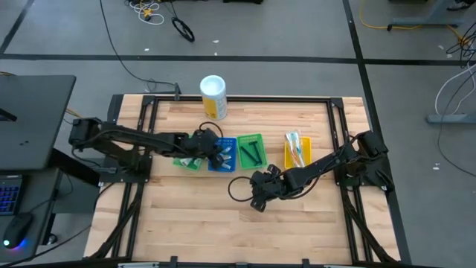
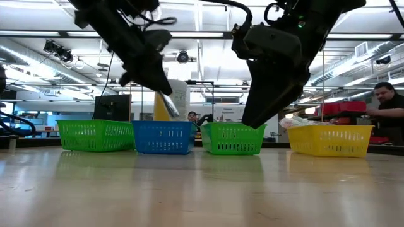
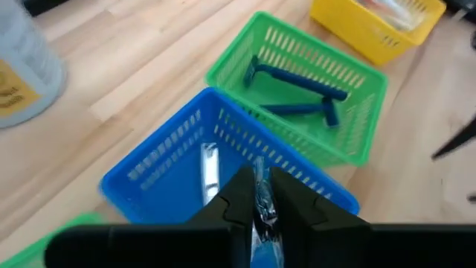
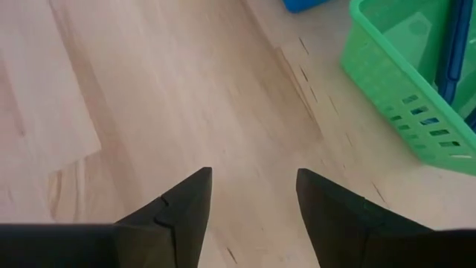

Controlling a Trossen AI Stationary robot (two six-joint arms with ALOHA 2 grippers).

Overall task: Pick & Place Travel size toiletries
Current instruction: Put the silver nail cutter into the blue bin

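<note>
The left gripper [image 3: 260, 212] hangs over the blue tray [image 3: 167, 167], clenched on a small silvery-white tube [image 3: 262, 195] that sticks out between its fingers. In the low view this tube [image 2: 169, 103] slants down from the gripper just above the tray's rim. A second silvery tube [image 3: 210, 170] lies inside the blue tray.

Four trays stand in a row across the middle of the counter [image 1: 193, 223], nearer its far edge than its near one: a green tray [image 2: 95, 135] toward the left edge, then the blue one, then a second green tray [image 3: 327, 119], and a yellow tray [image 1: 297, 151] toward the right edge, set a little apart from the others. The second green tray holds two dark blue razors [image 3: 297, 82]. The yellow tray holds pale toothbrushes [image 1: 294, 144].

The right gripper [image 4: 253, 201] is released, its fingers spread wide over bare wood just off the near side of the second green tray. It holds nothing.

A tall white-and-yellow canister [image 1: 213, 97] stands upright near the counter's far edge, behind the blue tray. In the low view a person [image 2: 385, 104] shows in the room beyond the counter's right side.
</note>
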